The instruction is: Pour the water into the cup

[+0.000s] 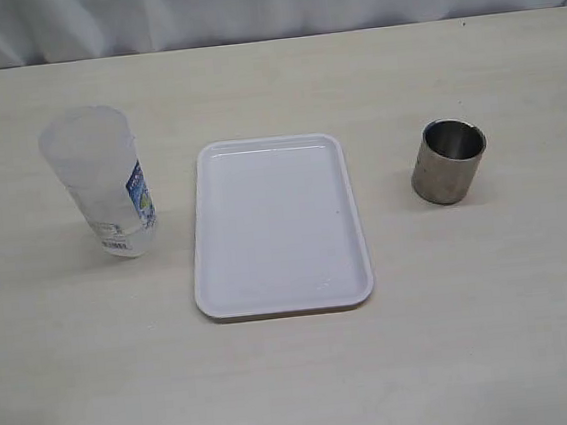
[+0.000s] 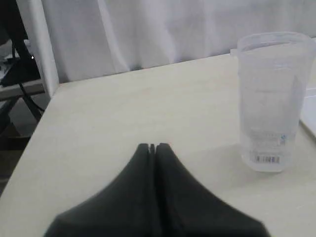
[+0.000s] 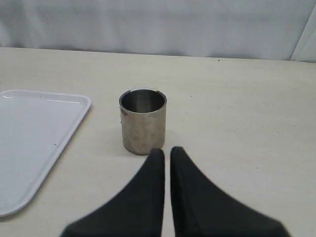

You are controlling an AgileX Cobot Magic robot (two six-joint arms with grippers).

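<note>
Left gripper (image 2: 153, 146): fingers pressed together, holding nothing; plastic container (image 2: 270, 101) stands apart from it.
Right gripper (image 3: 166, 152): clenched, empty; tips well away from the cup (image 3: 143, 121), not touching.
Cup position: upright on the table (image 1: 493, 303), right of the tray (image 1: 278, 225), well clear of it.
Plastic container position: upright, left of the tray, blue-and-white label.
Tray: white, flat, between both vessels.

No words or numbers are legible. The translucent plastic container (image 1: 100, 180) bears a blue-and-white label (image 1: 139, 192) at its 3 o'clock side and a barcode sticker (image 2: 266, 159) near its base, both too small to read.
</note>
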